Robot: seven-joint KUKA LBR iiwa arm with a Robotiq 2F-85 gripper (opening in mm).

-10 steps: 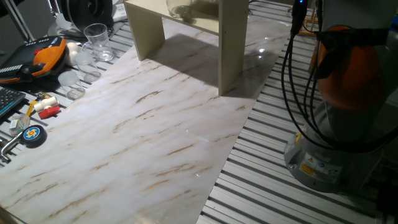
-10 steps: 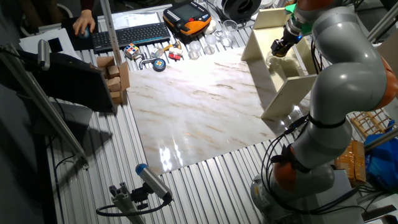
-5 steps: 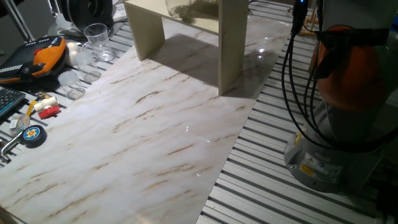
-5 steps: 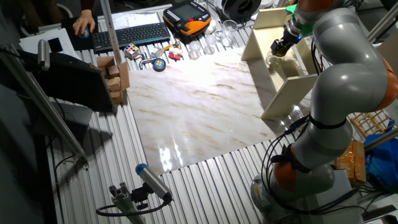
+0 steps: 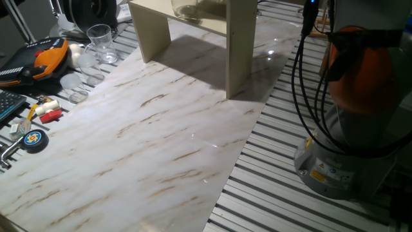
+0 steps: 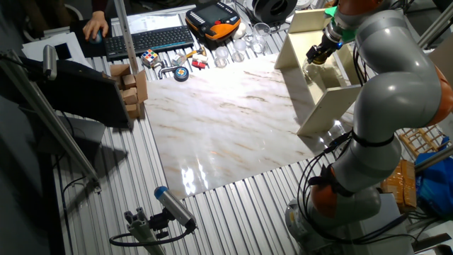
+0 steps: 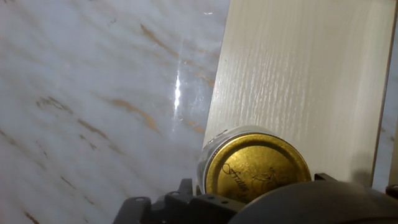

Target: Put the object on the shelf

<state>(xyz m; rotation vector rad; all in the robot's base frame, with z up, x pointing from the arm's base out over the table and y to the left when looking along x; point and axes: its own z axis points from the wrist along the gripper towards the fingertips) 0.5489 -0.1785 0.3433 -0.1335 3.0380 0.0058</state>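
Note:
The glass jar with the gold lid (image 7: 256, 169) stands upright on the cream shelf top (image 7: 298, 81), close to its edge. It also shows at the top of one fixed view (image 5: 187, 8) on the shelf (image 5: 154, 32). In the other fixed view my gripper (image 6: 315, 54) hovers just above the jar (image 6: 311, 69) over the shelf (image 6: 322, 106), and its jaws look open and apart from the lid. In the hand view only the dark gripper body shows below the lid; the fingertips are hidden.
The marble board (image 5: 148, 135) lies in front of the shelf. A lidless drinking glass (image 5: 100, 38), an orange-black device (image 5: 42, 57), small tools and a keyboard (image 6: 152, 39) sit at the table's far side. The robot base (image 5: 347, 148) and cables stand beside the board.
The gripper has not moved in the other fixed view. The jar stays where it is on the shelf top.

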